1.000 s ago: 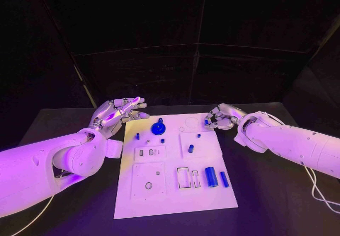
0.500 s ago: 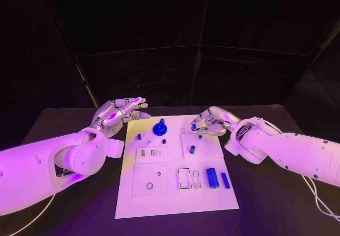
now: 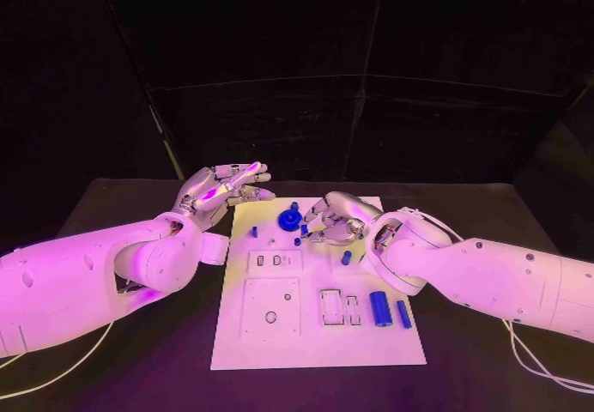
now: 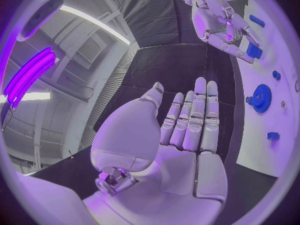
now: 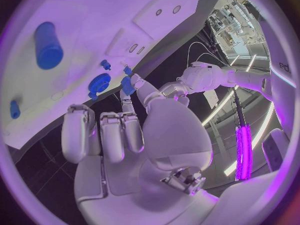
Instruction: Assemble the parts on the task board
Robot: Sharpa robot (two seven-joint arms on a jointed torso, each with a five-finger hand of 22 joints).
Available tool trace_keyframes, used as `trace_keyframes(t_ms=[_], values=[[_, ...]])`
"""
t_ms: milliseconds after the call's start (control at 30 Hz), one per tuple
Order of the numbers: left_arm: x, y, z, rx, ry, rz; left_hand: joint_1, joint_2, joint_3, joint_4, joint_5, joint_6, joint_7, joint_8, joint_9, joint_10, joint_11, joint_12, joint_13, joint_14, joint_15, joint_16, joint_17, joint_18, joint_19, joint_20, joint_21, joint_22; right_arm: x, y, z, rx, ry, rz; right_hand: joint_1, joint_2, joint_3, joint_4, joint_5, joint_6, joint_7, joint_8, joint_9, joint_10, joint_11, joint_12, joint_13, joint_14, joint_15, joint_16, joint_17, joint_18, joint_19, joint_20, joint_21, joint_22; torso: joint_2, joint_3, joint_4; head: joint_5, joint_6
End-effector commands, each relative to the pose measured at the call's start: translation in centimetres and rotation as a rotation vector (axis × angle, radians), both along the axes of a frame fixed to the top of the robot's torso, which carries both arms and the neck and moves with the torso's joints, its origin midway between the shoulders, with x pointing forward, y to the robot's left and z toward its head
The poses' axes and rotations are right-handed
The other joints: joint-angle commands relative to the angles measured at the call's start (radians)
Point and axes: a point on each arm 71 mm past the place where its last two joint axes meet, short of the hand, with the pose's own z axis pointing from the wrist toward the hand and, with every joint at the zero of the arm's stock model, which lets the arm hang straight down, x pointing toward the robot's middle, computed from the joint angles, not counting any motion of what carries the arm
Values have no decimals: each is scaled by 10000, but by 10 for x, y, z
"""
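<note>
Dark walls stand behind a black table (image 3: pixel 112 215), and the white task board (image 3: pixel 316 343) lies in its middle.

The right hand (image 3: pixel 332 219) is held over the far end of the board. A small blue part (image 5: pixel 127 85) is pinched between its fingertips, which is best seen from the right wrist. Just beside that hand, near the board's far edge, the blue gear (image 3: pixel 290 218) stands on the board. A big blue cylinder (image 3: pixel 380 308) and a thin blue peg (image 3: pixel 403 312) lie near the board's right edge, toward the near end. One small blue peg stands by the left edge.

The left hand (image 3: pixel 223 190) is held up off the board's far left corner. Its fingers are straight and apart, and nothing is held in it.

The pinched part could be dropped, because only the fingertips are on it. The gear could be bumped, because the hand is so close to it. The part could also be pushed in crooked if it is not lined up over its hole.

From the head, the pinched part is mostly hidden by the fingers. From the right wrist, it is seen clearly. From the left wrist, the flat bare palm of the left hand is shown.
</note>
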Motion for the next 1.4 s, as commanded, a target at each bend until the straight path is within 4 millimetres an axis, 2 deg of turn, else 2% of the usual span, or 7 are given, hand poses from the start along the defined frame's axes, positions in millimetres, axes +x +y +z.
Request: trace_keyframes(t_ms=[33, 367, 533, 967, 1400], values=[[0, -2, 1, -73, -50, -105, -17, 89, -39, -29, 37, 93, 228, -31, -15, 59, 20, -51, -3, 65, -5, -53, 9, 119, 44, -5, -46, -9, 1, 9, -1, -800, -272, -127, -84, 19, 71, -14, -66, 123, -65, 59, 14, 502, -80, 13, 1878, 928, -50, 43, 2053, -80, 8, -79, 45, 8, 8, -6, -14, 120, -49], [1, -4, 2, -73, -69, -118, -17, 89, -39, -29, 37, 93, 228, -31, -15, 59, 20, -51, -3, 65, -5, -53, 9, 119, 44, -5, -46, -9, -11, 37, -23, -1566, -204, 544, -96, 15, 72, -9, -73, 127, -65, 57, 14, 494, -80, 3, 1866, 925, -52, 37, 2039, -78, 5, -80, 41, -1, 11, 10, 19, 313, -166], [1, -5, 2, -73, -71, -121, -17, 89, -39, -29, 37, 93, 228, -31, -15, 59, 20, -51, -3, 65, -5, -53, 9, 119, 44, -5, -46, -9, -12, 42, -26, -1736, -304, 656, -129, 9, 73, 5, -87, 129, -65, 47, 13, 491, -81, -1, 1862, 924, -55, 34, 2033, -75, -1, -83, 34, -18, 2, 7, -7, 393, -220], [2, -7, 2, -83, -66, -168, -25, 95, -49, -32, 37, 103, 226, -33, -15, 72, 18, -55, -1, 73, -7, -59, 15, 120, 49, -5, -49, -13, -12, 51, -35, -1966, -249, 821, -191, -30, 69, 23, -104, 107, -59, 11, 4, 482, -79, -13, 1849, 921, -57, 29, 2022, -75, -1, -88, 31, -21, 0, 10, 0, 440, -277], [2, -6, 1, -80, -56, -169, -25, 95, -49, -32, 37, 103, 226, -33, -15, 72, 18, -55, -1, 73, -7, -59, 15, 120, 49, -5, -49, -13, -11, 49, -42, -2288, -63, 789, -252, -84, 84, 31, -96, 15, -30, -81, -23, 434, -59, -67, 1786, 907, -47, 0, 1957, -65, -24, -87, 4, -80, -8, 7, -7, 450, -323]])
